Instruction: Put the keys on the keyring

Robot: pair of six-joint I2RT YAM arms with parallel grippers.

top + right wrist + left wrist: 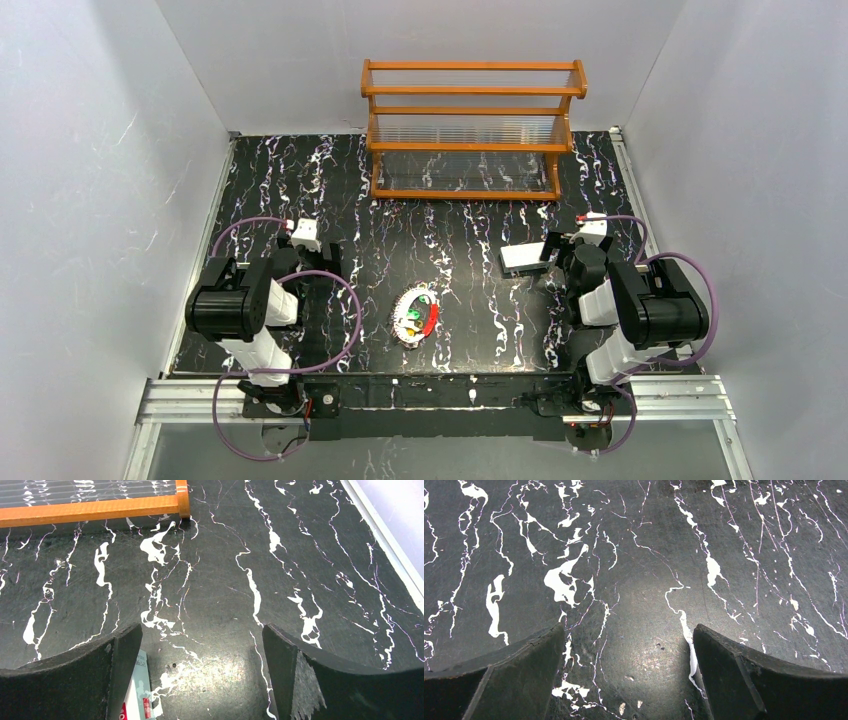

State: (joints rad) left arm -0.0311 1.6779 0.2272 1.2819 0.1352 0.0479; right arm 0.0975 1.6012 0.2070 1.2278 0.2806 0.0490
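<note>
**Desk:** What lies nearest the arm bases?

**Photographer:** The keyring (pixel 432 318), a red-and-white oval loop, rests flat on the black marbled table (pixel 480 330), midway between the two arms. The keys (pixel 414 317), green and yellow heads, sit bunched inside the loop. Whether any is threaded on cannot be told from overhead. It looks like a set-out start, with everything within reach of both arms.

**Desk:** And the fingers?

**Photographer:** The left gripper (pixel 626 635) hangs over bare table, fingers spread wide, nothing between them. The right gripper (pixel 200 632) is likewise spread and empty. Neither wrist camera shows the keys or the loop. Both lie well apart from either gripper, nearer the bases and towards the centre: to the right of the left arm, to the left of the right arm.

**Desk:** Anything beside them?

**Photographer:** A white box (pixel 137 690) lies just beside the right gripper's left finger, outside the gap, not gripped. It seems a bystander, no part of the job.

**Desk:** Farther back?

**Photographer:** An orange wooden rack (pixel 470 130) stands against the rear wall, shelves bare.
</note>
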